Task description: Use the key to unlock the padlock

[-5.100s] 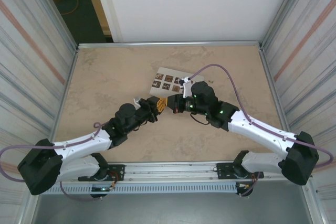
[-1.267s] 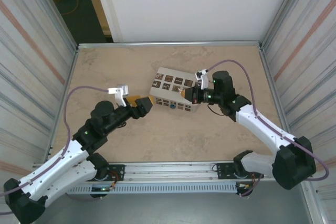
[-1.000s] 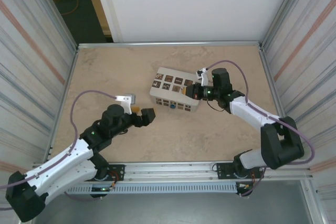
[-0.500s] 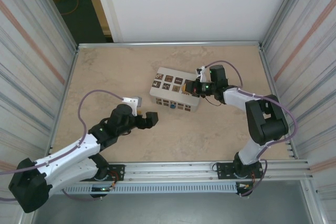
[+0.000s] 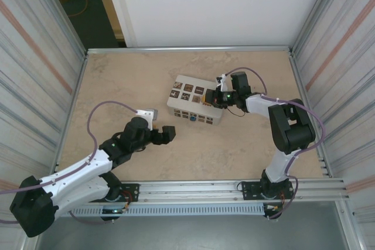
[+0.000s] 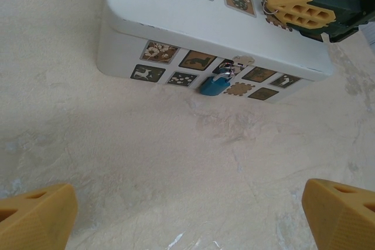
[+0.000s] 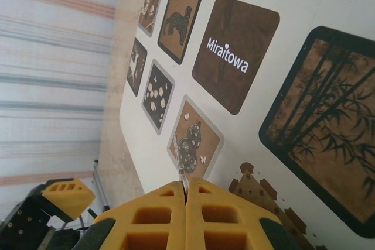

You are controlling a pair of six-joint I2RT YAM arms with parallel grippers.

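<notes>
- My left arm has pulled back toward the near-left over the last few seconds. Its end effector (image 5: 166,134) now sits well clear of the white box (image 5: 193,105), when five seconds ago it was nose to nose with the right one at the box's front.
- The left end effector is spread wide. Its two yellow fingers (image 6: 35,218) stand at opposite corners of the left wrist view, with nothing between them but bare counter (image 5: 117,86).
- My right arm has folded its elbow up sharply, bringing its end effector (image 7: 186,198) over the right part of the box's lid.
- The right pads are pressed together on a thin pale sliver of metal at the seam. I take it for the key (image 7: 180,168), though it is too small to be sure.
- The padlock (image 6: 212,85) hangs on the front wall of the box, its pale loop through the latch and its blue body just above the counter. Neither end effector touches it.
- For the task, I judge the lock is not yet opened. Nothing steadies it, and the key is above the lid, not at the front where the lock hangs. Next I need to bring the right arm down and round to the front face.
- A freely hanging lock may swing away when the key meets it.
- The counter is pale beige with a marbled pattern, framed by a metal rim, and a rail (image 5: 193,188) runs along the near edge.
- Ribbed, striped wall panels (image 5: 35,39) close in both sides, and a plain white panel (image 5: 211,4) stands at the back, with a dark opening to its left.
</notes>
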